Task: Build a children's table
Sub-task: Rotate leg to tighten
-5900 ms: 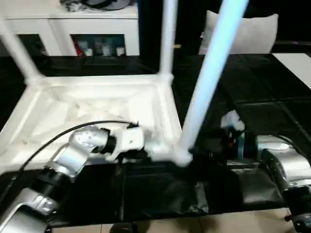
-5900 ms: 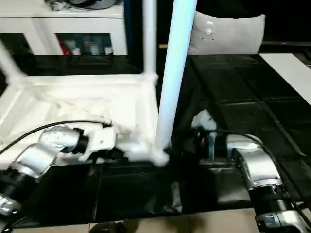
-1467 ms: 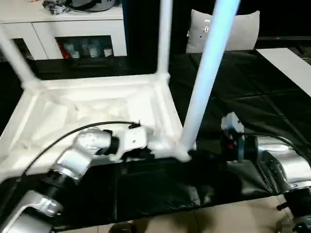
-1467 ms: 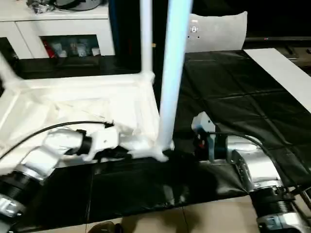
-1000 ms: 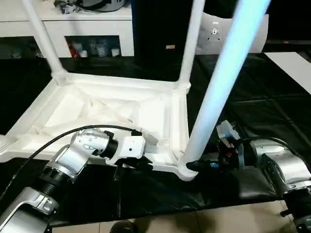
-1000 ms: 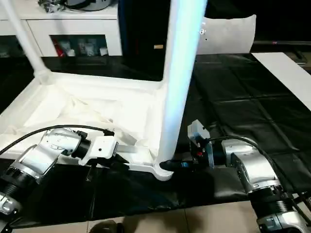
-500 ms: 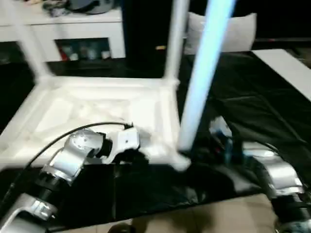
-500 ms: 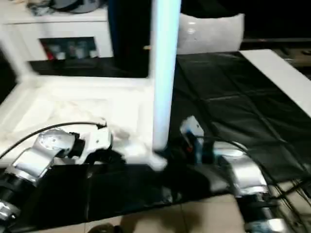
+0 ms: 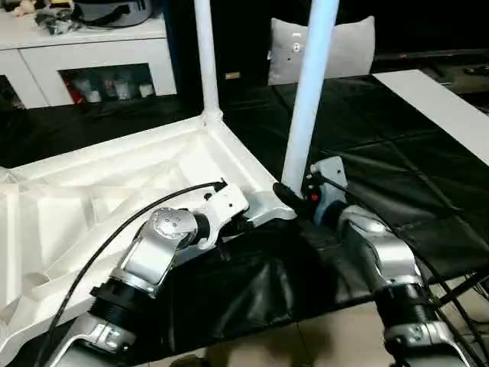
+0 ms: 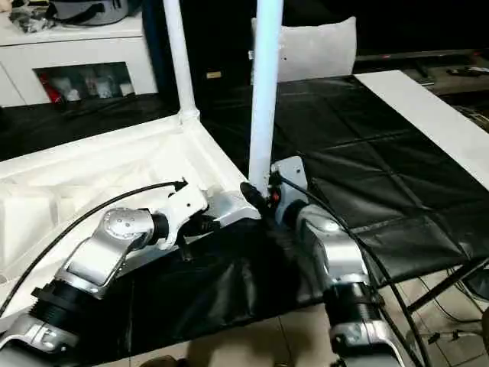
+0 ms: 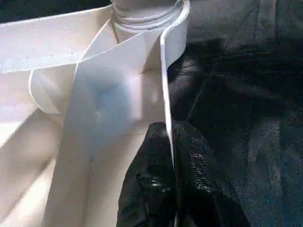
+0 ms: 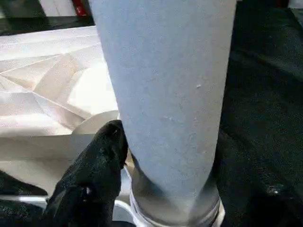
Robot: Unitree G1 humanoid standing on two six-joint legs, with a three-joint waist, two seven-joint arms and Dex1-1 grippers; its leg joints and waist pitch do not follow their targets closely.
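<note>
The small white plastic children's table (image 9: 114,191) lies upside down on a black sheet (image 9: 397,168), ribbed underside up, two round tapered legs (image 9: 307,92) standing from its corner sockets. The left gripper (image 11: 171,156) pinches the table's thin rim just beside the near socket. The right gripper (image 12: 118,156) sits at that leg's base, one black finger (image 12: 102,161) against it; I cannot tell whether it grips. Beyond the table stands a white cabinet (image 9: 92,53).
</note>
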